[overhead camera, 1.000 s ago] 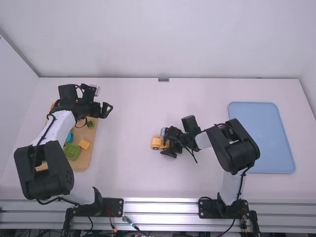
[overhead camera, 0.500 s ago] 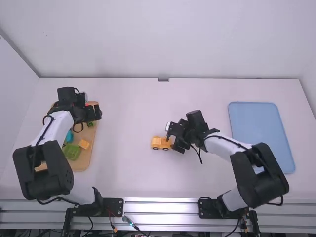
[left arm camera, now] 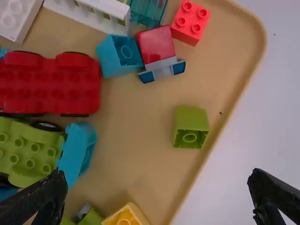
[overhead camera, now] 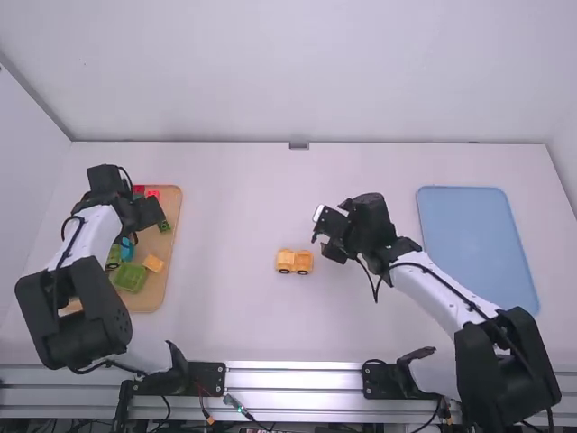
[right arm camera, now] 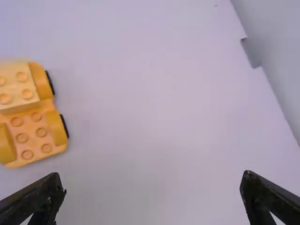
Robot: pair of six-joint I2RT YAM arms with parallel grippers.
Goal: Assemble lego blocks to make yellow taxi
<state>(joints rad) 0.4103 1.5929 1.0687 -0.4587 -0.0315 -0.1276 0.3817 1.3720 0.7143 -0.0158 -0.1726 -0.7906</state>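
Two grippers are in the open state. Left gripper [overhead camera: 151,214]: positioned over the tan tray [overhead camera: 169,271] on the left of the table [overhead camera: 234,325], its fingers spread wide. Right gripper [overhead camera: 323,244]: positioned near the yellow vehicle [overhead camera: 294,262] and apart from it, its fingers likewise spread wide.

The yellow vehicle rests near the middle of the table, between the two trays. It consists of a yellow wheeled base [right arm camera: 33,136] with a paler studded block [right arm camera: 18,86] seated on one end.

Tan tray contents include a yellow block [overhead camera: 154,262], a small green block [left arm camera: 191,126] near the rim, a red wheeled base [left arm camera: 49,83], a green wheeled base [left arm camera: 28,152] and a red four-stud block [left arm camera: 190,22]. The blue tray [overhead camera: 478,244] lies on the right of the table.
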